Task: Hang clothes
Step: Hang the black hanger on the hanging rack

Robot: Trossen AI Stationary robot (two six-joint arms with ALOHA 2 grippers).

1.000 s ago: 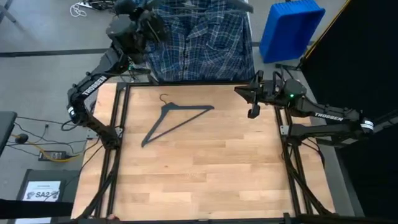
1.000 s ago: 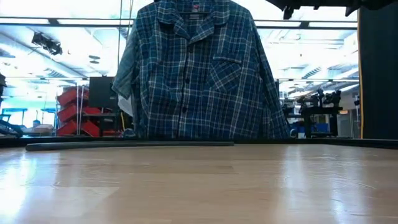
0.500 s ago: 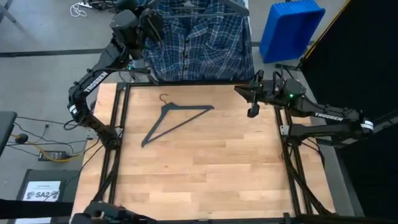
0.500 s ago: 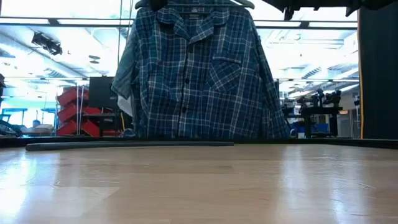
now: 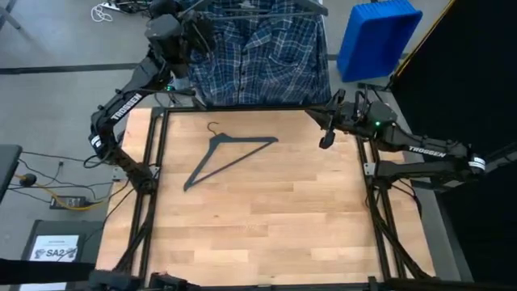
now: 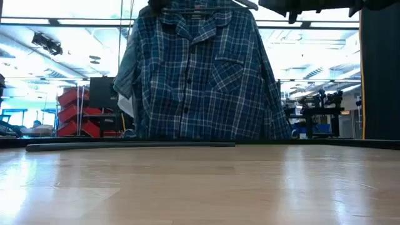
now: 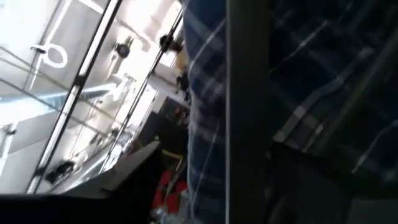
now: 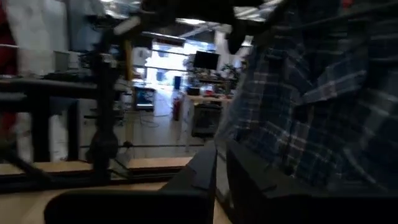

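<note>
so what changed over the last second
The left claw, up at the plaid shirt's collar, shifted slightly away from the table, and in the low view the shirt sank a little. The right claw edged slightly toward the shirt. The spare hanger on the table stayed put.

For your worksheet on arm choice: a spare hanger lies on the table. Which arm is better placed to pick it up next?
Probably the right. The right gripper hangs free above the table's far right edge. The left gripper is up at the plaid shirt beyond the table, apparently busy. The hanger lies left of centre, though.
</note>
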